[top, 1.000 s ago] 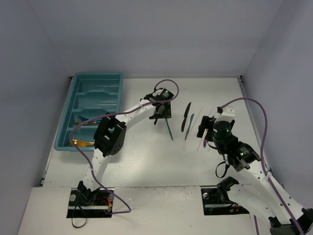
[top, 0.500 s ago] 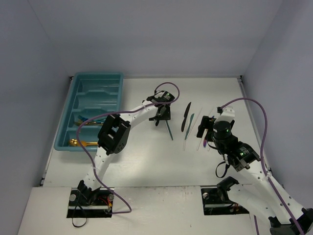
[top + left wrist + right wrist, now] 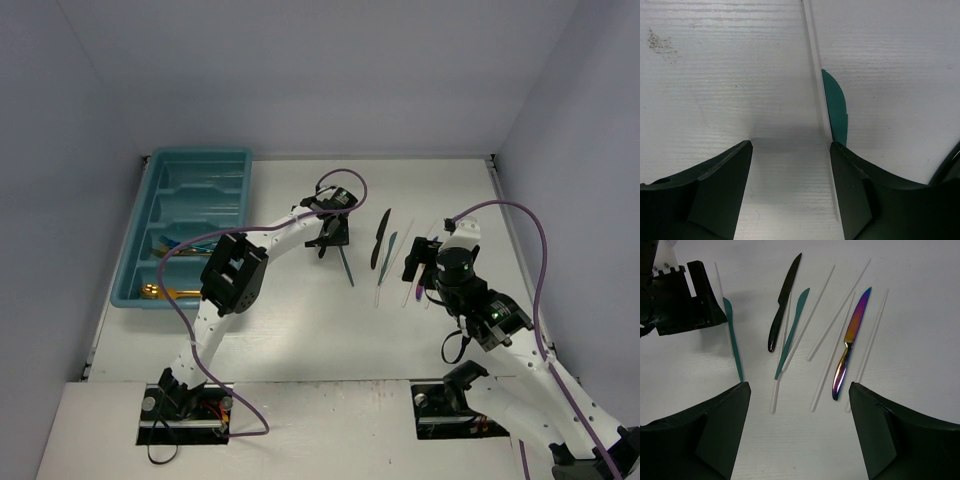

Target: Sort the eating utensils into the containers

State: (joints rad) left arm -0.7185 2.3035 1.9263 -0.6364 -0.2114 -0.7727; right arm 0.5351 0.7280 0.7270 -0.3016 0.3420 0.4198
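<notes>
A teal knife [image 3: 346, 266] lies on the table with a white stick beside it. My left gripper [image 3: 326, 244] is open and low over its upper end. In the left wrist view its right finger [image 3: 852, 185] sits on the teal blade [image 3: 836, 107] and the white stick [image 3: 816, 70]. My right gripper [image 3: 414, 264] is open and empty over a loose group: a black knife [image 3: 783, 302], a second teal knife [image 3: 792, 332], an iridescent purple knife [image 3: 852, 335] and several white sticks [image 3: 837, 310]. The teal tray [image 3: 222, 160] stands at the far left.
The tray's near compartments hold a gold utensil [image 3: 165, 292] and blue and teal ones [image 3: 175, 243]. Walls close the table on three sides. The left gripper's black body [image 3: 682, 300] shows in the right wrist view, beside the first teal knife [image 3: 734, 342].
The left arm's elbow has shifted a little to the right, and its gripper has stayed over the teal knife. The right arm and the utensils have not moved.
</notes>
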